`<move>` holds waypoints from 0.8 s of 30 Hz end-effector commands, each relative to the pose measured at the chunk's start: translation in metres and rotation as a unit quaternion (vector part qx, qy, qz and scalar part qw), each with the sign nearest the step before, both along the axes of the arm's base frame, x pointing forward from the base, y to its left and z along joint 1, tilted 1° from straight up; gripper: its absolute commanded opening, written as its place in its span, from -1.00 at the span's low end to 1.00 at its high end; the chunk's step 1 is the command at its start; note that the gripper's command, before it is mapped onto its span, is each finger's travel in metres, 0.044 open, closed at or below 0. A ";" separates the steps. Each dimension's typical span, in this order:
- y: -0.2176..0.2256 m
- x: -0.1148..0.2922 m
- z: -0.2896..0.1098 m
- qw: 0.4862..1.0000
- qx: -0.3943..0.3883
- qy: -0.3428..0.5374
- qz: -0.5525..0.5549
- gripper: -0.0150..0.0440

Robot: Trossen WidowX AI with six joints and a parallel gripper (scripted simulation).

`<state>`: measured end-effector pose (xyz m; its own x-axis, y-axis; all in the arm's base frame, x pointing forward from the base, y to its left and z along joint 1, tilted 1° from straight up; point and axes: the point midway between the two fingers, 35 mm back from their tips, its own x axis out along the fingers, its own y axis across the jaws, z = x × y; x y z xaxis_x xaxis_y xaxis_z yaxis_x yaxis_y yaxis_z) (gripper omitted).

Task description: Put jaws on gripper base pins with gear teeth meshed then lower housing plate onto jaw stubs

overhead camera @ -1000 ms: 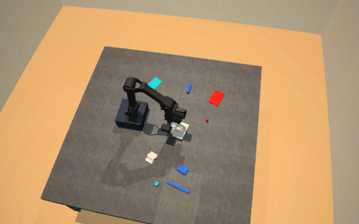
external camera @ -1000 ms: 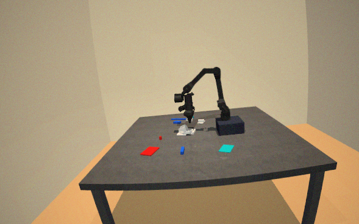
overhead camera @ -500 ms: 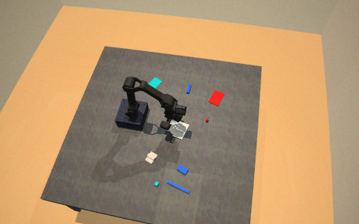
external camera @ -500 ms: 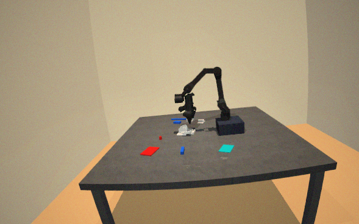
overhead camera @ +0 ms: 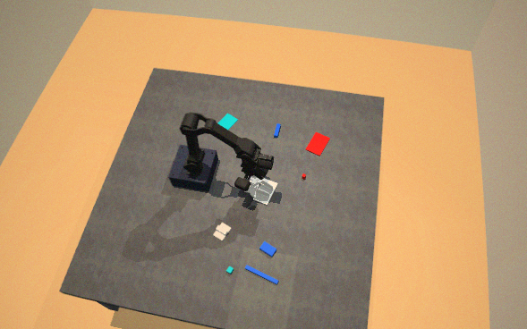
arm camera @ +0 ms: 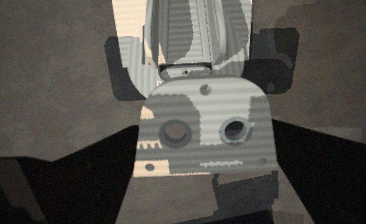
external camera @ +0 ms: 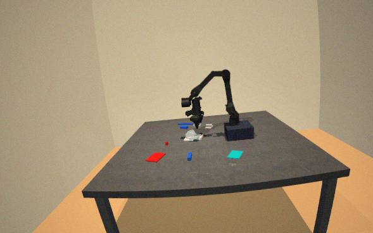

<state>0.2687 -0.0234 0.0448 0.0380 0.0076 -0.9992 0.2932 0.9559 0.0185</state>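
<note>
My gripper (overhead camera: 250, 178) (external camera: 196, 126) (arm camera: 201, 129) is shut on the housing plate (arm camera: 204, 107), holding it by its side edges above the table. The plate is pale, with two large round holes and several small ones. In the wrist view it covers the near end of the gripper base assembly. The white gripper base (overhead camera: 274, 183) (external camera: 188, 139) lies just ahead, partly in shadow. Long grey jaws (overhead camera: 263, 190) (arm camera: 219, 35) lie over it, side by side. The pins, the jaw stubs and any meshing of the gear teeth are hidden or too small to tell.
Two pale blocks (overhead camera: 222, 231) (external camera: 209, 126) lie off to one side. Blue bars and a blue block (overhead camera: 267, 248), a small cyan cube (overhead camera: 230, 270), a red cube (overhead camera: 303, 176), a red sheet (overhead camera: 318, 144) and a cyan sheet (overhead camera: 228, 121) are spread around.
</note>
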 end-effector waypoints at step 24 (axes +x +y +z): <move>0.008 -0.004 0.000 1.000 -0.002 -0.001 -0.002 0.70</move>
